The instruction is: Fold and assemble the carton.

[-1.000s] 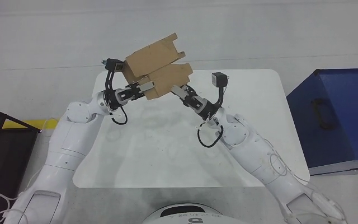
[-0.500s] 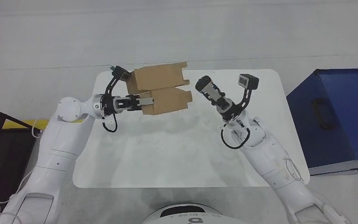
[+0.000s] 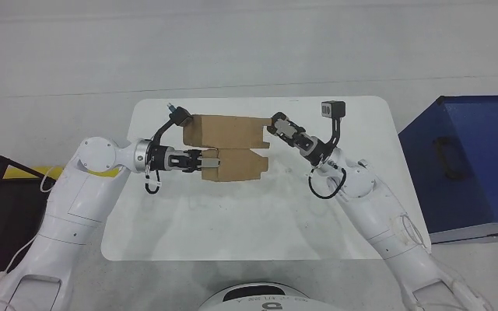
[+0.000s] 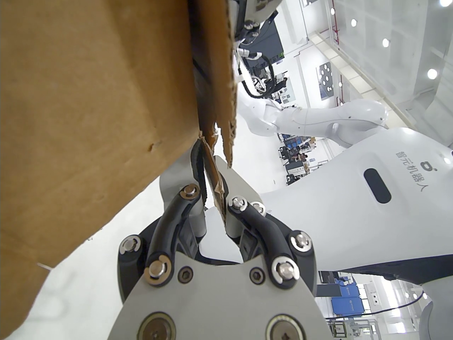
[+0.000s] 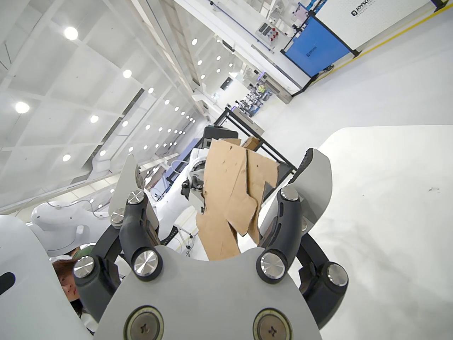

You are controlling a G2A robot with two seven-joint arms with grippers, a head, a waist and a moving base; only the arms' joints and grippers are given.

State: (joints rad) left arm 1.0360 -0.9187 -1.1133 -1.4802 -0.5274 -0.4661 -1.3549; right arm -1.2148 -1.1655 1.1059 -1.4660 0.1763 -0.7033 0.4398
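We've got the carton (image 3: 229,144) flat, not yet opened, apparently held clear above the table (image 3: 233,225), long axis running side to side. The left gripper (image 3: 204,162) is clamped on a frayed corner of cardboard at the carton's left end; its wrist view shows both fingers pinched on that thin edge w/ no gap. That grip prob. serves as the anchor, keeping the blank up so the other end is free to work. The right gripper (image 3: 276,124) sits at the opposite end by the far panel's flap, fingers spread wide; in its wrist view the notched end lies btwn them, but we can't tell if either pad touches. We judge it's lined up to pinch that flap so both arms can pull the panels apart, b/c one grip alone can't open it. Risk: the left hold is on torn board & could rip
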